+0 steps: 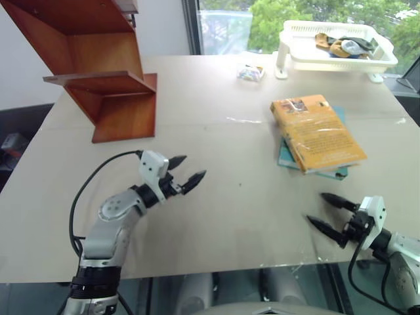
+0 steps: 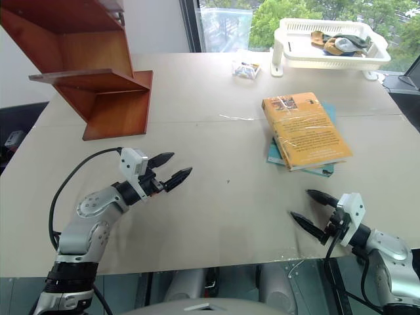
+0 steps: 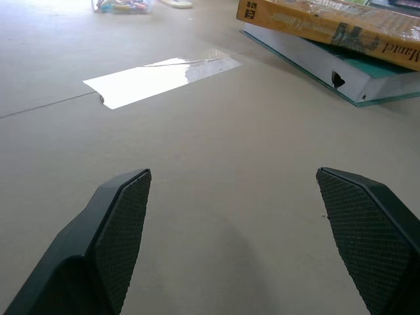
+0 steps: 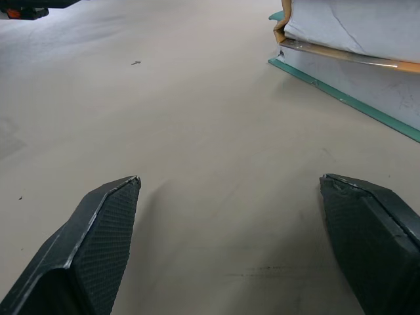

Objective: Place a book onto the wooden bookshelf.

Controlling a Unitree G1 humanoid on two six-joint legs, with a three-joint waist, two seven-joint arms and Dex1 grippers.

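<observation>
Up close, the left wrist view reveals the book's (image 3: 341,29) lettered spine.

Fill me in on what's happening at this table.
A humanoid robot is set to move the book to the bookshelf, but nothing is held yet. The orange book lies on a teal book on the right side of the table; the bookshelf stands at the far left. The left gripper and right gripper are both open and empty, over bare tabletop near the front edge, angled toward each other. A white basket sits at the far right.
</observation>
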